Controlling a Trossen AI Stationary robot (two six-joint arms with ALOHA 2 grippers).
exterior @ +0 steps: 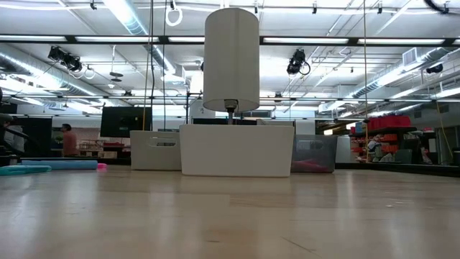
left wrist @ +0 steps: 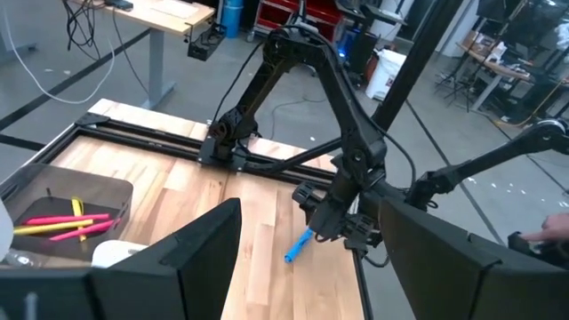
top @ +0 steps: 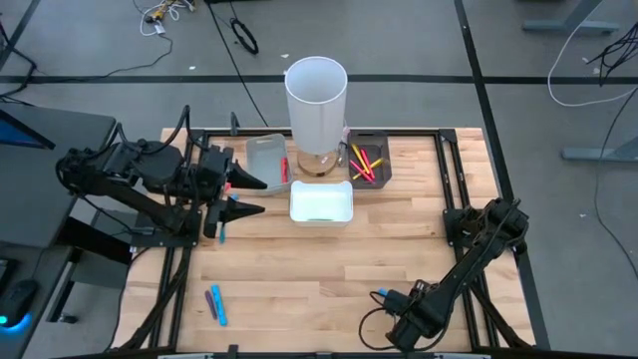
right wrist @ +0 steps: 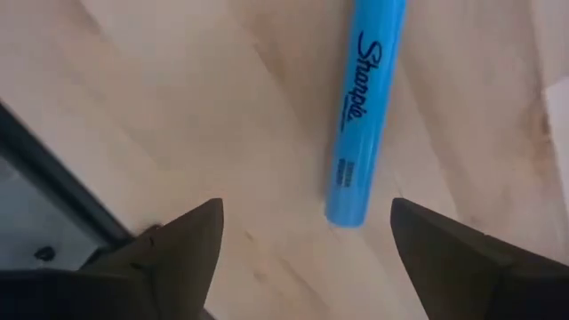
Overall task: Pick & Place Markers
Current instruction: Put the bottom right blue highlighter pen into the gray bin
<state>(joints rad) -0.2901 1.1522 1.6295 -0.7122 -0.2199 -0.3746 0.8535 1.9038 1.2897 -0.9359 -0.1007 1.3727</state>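
blue marker (right wrist: 363, 107) flat on your table (top: 399, 249), near front edge, just ahead of right gripper (right wrist: 307, 236) | fingers spread, touching nothing | left gripper (top: 249, 195) spread, empty, beside grey tray (top: 261, 160)

Left arm folded over the table's (top: 329, 299) left edge, forearm running toward the centre, wrist level. Left gripper (top: 248, 195) pointing inward across the table, raised above the surface, fingers (left wrist: 200, 253) spread apart with nothing between them. Right arm bent from its base at the table's right side down toward the near edge, elbow out, wrist pitched steeply down. Right gripper (top: 384, 296) low over the table close to the near edge, right of centre, fingers (right wrist: 182, 240) splayed wide, tips just off the wood, gripping nothing.
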